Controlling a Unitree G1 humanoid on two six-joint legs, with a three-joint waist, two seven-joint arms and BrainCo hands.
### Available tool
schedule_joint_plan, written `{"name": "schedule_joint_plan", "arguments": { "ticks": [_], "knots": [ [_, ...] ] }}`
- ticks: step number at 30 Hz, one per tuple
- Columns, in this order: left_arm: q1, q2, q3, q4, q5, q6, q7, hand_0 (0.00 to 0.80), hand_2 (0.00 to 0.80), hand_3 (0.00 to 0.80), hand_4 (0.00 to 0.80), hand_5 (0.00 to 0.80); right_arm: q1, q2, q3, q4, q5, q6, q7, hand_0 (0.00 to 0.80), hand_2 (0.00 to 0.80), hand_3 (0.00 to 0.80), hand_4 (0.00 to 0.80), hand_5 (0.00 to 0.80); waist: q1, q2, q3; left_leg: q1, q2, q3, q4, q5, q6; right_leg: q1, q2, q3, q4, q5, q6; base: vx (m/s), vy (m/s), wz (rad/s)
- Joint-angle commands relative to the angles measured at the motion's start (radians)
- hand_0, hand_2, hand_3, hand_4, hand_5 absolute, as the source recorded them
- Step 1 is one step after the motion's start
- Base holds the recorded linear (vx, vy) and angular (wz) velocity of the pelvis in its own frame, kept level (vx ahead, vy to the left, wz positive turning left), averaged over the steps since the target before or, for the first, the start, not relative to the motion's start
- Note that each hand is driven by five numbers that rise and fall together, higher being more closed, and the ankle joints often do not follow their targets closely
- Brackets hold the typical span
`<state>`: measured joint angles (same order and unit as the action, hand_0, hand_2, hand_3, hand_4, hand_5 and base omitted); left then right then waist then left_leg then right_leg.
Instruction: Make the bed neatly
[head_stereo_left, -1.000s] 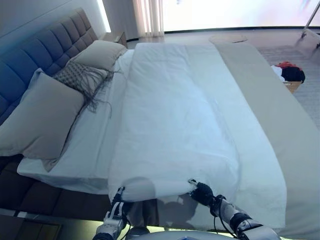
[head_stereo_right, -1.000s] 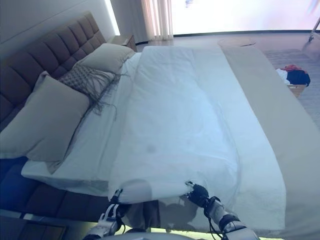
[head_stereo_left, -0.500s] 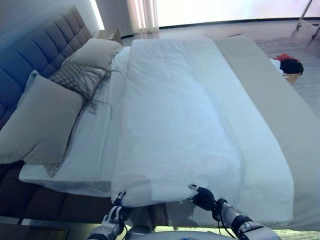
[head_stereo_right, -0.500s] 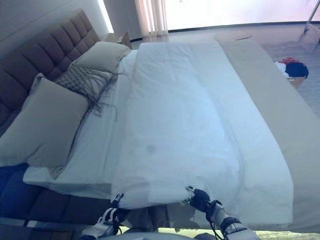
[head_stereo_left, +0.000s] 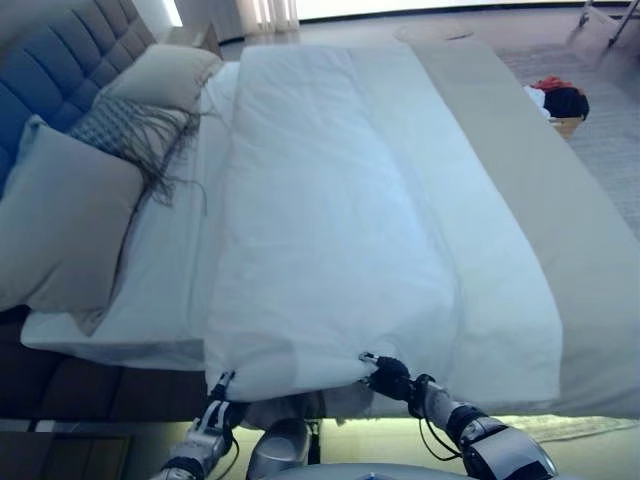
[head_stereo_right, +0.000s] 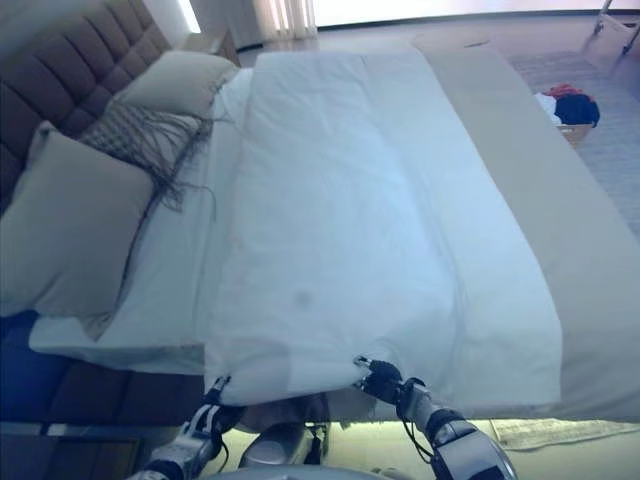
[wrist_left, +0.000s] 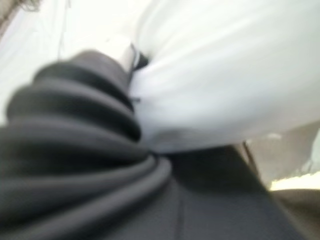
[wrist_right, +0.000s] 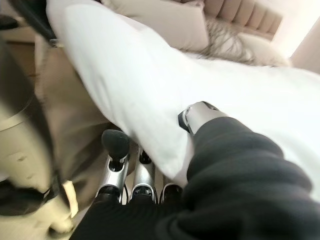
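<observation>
A white duvet (head_stereo_left: 330, 220) lies folded in a long strip down the middle of the bed, over the white sheet (head_stereo_left: 170, 290). Its near edge hangs over the bed's side. My left hand (head_stereo_left: 213, 408) is at the duvet's near left corner, its fingertips pinching the edge. In the left wrist view its thumb (wrist_left: 124, 50) presses on the duvet (wrist_left: 225, 80). My right hand (head_stereo_left: 389, 378) is shut on the near edge further right. In the right wrist view the thumb (wrist_right: 197, 114) lies over the duvet (wrist_right: 130, 75) and the fingers (wrist_right: 117, 150) curl beneath it.
Two beige pillows (head_stereo_left: 60, 220) (head_stereo_left: 165, 75) and a fringed grey cushion (head_stereo_left: 125, 125) lean at the tufted headboard (head_stereo_left: 40, 70) on the left. A beige cover (head_stereo_left: 560, 230) runs along the bed's right side. A basket of clothes (head_stereo_left: 558, 105) stands on the floor beyond.
The whole view has shifted, so the camera moved. Both hands keep hold of the duvet's near edge, which hangs a little further over the bed's side.
</observation>
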<state>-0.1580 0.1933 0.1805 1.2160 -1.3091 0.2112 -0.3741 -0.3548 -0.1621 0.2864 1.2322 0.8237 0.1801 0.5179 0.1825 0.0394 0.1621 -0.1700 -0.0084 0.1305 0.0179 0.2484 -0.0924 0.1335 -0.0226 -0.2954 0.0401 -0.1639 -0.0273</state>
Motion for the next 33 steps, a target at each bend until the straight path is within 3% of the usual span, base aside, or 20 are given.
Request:
{"name": "schedule_joint_plan", "arguments": {
  "ticks": [1,4,6,8,10,13,15,17,21,24,26,28,29,33],
  "knots": [
    [-0.006,0.207,0.079,-0.017,-0.051,-0.131,0.011,0.800,0.800,0.800,0.800,0.800,-0.043,-0.097,-0.036,-0.005,0.022,-0.045,-0.008,0.800,0.800,0.800,0.800,0.800,-0.008,-0.054,-0.008,-0.003,0.041,0.065,0.181,-0.251,0.011,0.068,-0.064,-0.041,-0.027,0.042,0.060,-0.253,0.240,0.13],
    [-0.018,0.184,0.061,-0.022,-0.052,-0.152,0.032,0.800,0.800,0.800,0.800,0.800,-0.027,-0.107,-0.030,-0.016,0.022,-0.045,-0.009,0.800,0.800,0.800,0.800,0.800,-0.051,-0.040,-0.021,0.099,0.126,0.058,0.158,-0.221,-0.018,0.014,-0.090,-0.072,0.018,0.037,0.055,-0.218,0.293,-0.26],
    [-0.022,0.165,0.052,-0.015,-0.043,-0.164,0.030,0.800,0.800,0.800,0.800,0.800,-0.013,-0.113,-0.036,-0.025,0.018,-0.040,-0.009,0.800,0.800,0.800,0.800,0.800,-0.073,-0.021,-0.028,0.135,0.188,0.061,0.136,-0.147,-0.040,-0.009,-0.104,-0.096,0.038,0.047,0.046,-0.267,0.367,0.33],
    [-0.024,0.148,0.042,-0.006,-0.044,-0.175,0.030,0.800,0.800,0.800,0.800,0.800,-0.002,-0.116,-0.032,-0.032,0.015,-0.030,-0.011,0.800,0.800,0.800,0.800,0.800,-0.091,-0.004,-0.038,0.180,0.213,0.048,0.111,-0.131,-0.058,-0.031,-0.130,-0.099,0.062,0.046,0.052,-0.238,0.420,0.43],
    [-0.031,0.136,0.022,0.002,-0.060,-0.179,0.034,0.800,0.800,0.800,0.800,0.800,0.000,-0.117,-0.026,-0.034,0.015,-0.022,-0.024,0.800,0.800,0.800,0.800,0.800,-0.106,0.018,-0.046,0.223,0.202,0.041,0.061,-0.144,-0.065,-0.051,-0.154,-0.093,0.077,0.054,0.066,-0.194,0.443,0.32],
    [-0.043,0.122,-0.007,0.034,-0.078,-0.170,0.018,0.800,0.800,0.800,0.800,0.800,0.009,-0.115,-0.027,-0.026,0.013,-0.014,-0.036,0.800,0.800,0.800,0.800,0.800,-0.126,0.044,-0.050,0.272,0.152,0.068,-0.031,-0.208,-0.051,-0.061,-0.205,-0.081,0.068,0.107,0.121,-0.192,0.442,0.57],
    [-0.046,0.138,-0.016,0.058,-0.085,-0.149,0.003,0.800,0.800,0.800,0.800,0.800,0.016,-0.112,-0.026,-0.014,0.004,-0.008,-0.031,0.800,0.800,0.800,0.800,0.800,-0.134,0.056,-0.048,0.298,0.117,0.060,-0.073,-0.222,-0.034,-0.061,-0.231,-0.062,0.045,0.150,0.156,-0.139,0.376,0.51],
    [-0.051,0.158,-0.029,0.074,-0.086,-0.131,-0.004,0.800,0.800,0.800,0.800,0.800,0.028,-0.102,-0.022,-0.007,0.001,-0.017,-0.025,0.800,0.800,0.800,0.800,0.800,-0.140,0.062,-0.048,0.313,0.080,0.060,-0.100,-0.237,-0.014,-0.079,-0.264,-0.051,0.013,0.212,0.187,-0.146,0.331,0.17],
    [-0.051,0.188,-0.044,0.068,-0.090,-0.115,0.003,0.800,0.800,0.800,0.800,0.800,0.051,-0.075,-0.023,-0.014,-0.006,-0.027,-0.022,0.800,0.800,0.800,0.800,0.800,-0.142,0.058,-0.049,0.307,0.032,0.073,-0.105,-0.272,0.018,-0.128,-0.307,-0.059,-0.018,0.310,0.214,-0.159,0.227,0.20],
    [-0.053,0.207,-0.029,0.062,-0.084,-0.120,0.008,0.800,0.800,0.800,0.800,0.800,0.050,-0.056,-0.010,-0.012,-0.001,-0.027,-0.009,0.800,0.800,0.800,0.800,0.800,-0.133,0.065,-0.047,0.294,0.021,0.089,-0.105,-0.262,0.050,-0.170,-0.263,-0.068,0.139,0.252,0.192,-0.192,0.161,-0.13],
    [-0.061,0.207,-0.033,0.065,-0.084,-0.139,0.008,0.800,0.800,0.800,0.800,0.800,0.055,-0.050,0.005,-0.014,0.010,-0.033,0.001,0.800,0.800,0.800,0.800,0.800,-0.133,0.064,-0.048,0.276,0.018,0.082,-0.105,-0.251,0.065,-0.174,-0.187,-0.051,0.214,0.169,0.165,-0.165,0.047,-0.14],
    [-0.073,0.193,-0.046,0.068,-0.083,-0.166,0.010,0.800,0.800,0.800,0.800,0.800,0.046,-0.049,0.011,-0.006,0.019,-0.028,0.007,0.800,0.800,0.800,0.800,0.800,-0.134,0.048,-0.052,0.256,-0.006,0.060,-0.105,-0.246,0.073,-0.148,-0.095,-0.025,0.206,0.111,0.139,-0.109,0.005,-0.03],
    [-0.078,0.186,-0.051,0.065,-0.082,-0.174,0.016,0.800,0.800,0.800,0.800,0.800,0.037,-0.048,0.012,0.002,0.020,-0.023,0.003,0.800,0.800,0.800,0.800,0.800,-0.131,0.042,-0.053,0.253,-0.015,0.050,-0.104,-0.242,0.071,-0.130,-0.073,-0.023,0.174,0.091,0.122,-0.066,0.003,0.19],
    [-0.086,0.143,-0.048,0.049,-0.064,-0.191,0.014,0.800,0.800,0.800,0.800,0.800,0.015,-0.052,0.010,0.010,-0.007,-0.019,-0.012,0.800,0.800,0.800,0.800,0.800,-0.114,0.031,-0.047,0.211,-0.033,0.066,-0.041,-0.247,0.059,-0.088,-0.064,-0.042,0.066,0.075,0.088,-0.128,0.056,0.23]
  ]
}}
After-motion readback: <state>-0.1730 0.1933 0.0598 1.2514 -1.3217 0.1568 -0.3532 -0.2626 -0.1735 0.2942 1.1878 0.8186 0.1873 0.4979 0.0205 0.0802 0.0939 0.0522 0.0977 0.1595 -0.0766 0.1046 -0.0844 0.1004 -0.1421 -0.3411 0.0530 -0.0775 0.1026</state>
